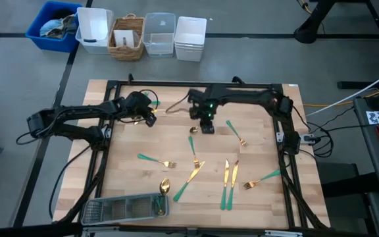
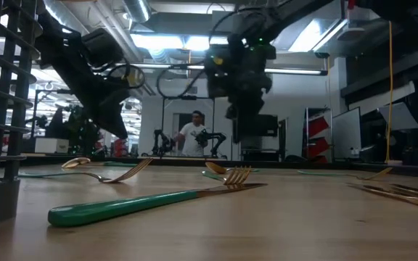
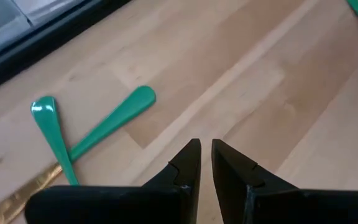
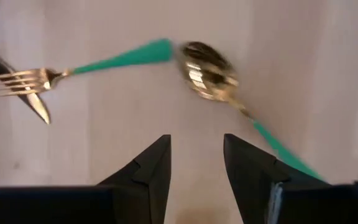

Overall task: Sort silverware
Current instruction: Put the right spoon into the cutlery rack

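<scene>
Gold-headed, teal-handled silverware lies scattered flat on the wooden table (image 1: pixel 176 135): a fork (image 1: pixel 155 160), a spoon (image 1: pixel 193 148), knives (image 1: pixel 226 184) and more forks (image 1: pixel 262 178). My right gripper (image 1: pixel 206 126) hovers open over the table's middle. Its wrist view shows a spoon (image 4: pixel 207 74) and a fork (image 4: pixel 23 81) ahead of its fingers (image 4: pixel 194 162). My left gripper (image 1: pixel 149 117) hangs shut near the far left. Two crossed teal handles (image 3: pixel 114 121) lie beside it (image 3: pixel 205 155). In the low view a knife (image 2: pixel 144 203) lies nearest.
A grey mesh tray (image 1: pixel 124 209) sits at the near left edge, with a spoon (image 1: pixel 164 187) by its right end. Black frame rails (image 1: pixel 104 151) border the table. Bins and a basket (image 1: pixel 127 38) stand on the floor beyond the far edge. A person (image 2: pixel 193 134) is far behind.
</scene>
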`<state>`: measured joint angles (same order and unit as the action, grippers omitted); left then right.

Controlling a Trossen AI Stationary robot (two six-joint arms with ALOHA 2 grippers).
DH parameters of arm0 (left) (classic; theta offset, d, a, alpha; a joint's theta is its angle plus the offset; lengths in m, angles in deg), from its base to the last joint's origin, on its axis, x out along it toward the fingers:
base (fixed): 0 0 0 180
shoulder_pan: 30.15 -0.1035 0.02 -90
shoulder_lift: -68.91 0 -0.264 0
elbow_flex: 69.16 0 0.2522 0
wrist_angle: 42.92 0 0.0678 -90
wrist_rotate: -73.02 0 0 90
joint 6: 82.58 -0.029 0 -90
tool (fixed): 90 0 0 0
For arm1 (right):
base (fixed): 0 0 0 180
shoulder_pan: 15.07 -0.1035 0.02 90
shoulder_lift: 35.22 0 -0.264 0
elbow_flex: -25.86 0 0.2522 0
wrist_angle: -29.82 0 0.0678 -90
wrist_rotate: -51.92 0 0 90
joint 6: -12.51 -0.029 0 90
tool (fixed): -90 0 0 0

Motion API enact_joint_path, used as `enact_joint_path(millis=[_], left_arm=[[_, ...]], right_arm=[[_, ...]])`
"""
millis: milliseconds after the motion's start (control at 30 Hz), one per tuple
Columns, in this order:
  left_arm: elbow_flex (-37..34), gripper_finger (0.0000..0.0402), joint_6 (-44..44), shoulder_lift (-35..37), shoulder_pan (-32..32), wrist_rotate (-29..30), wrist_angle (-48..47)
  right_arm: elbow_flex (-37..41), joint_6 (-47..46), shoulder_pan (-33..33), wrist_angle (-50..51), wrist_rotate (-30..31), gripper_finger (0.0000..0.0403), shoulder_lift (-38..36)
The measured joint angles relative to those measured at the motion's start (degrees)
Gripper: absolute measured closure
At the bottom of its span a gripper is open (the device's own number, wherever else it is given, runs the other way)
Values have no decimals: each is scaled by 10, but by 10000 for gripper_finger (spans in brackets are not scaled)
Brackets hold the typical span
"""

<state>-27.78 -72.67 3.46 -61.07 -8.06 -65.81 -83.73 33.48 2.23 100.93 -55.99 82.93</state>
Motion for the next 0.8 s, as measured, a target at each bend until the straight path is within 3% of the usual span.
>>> enact_joint_path(millis=[367, 800], left_arm=[[0, 370, -44, 0, 0, 0, -5], [0, 370, -44, 0, 0, 0, -9]], right_arm=[[0, 2, -103, -92, 190, 253, 18], [-2, -79, -113, -110, 237, 253, 47]])
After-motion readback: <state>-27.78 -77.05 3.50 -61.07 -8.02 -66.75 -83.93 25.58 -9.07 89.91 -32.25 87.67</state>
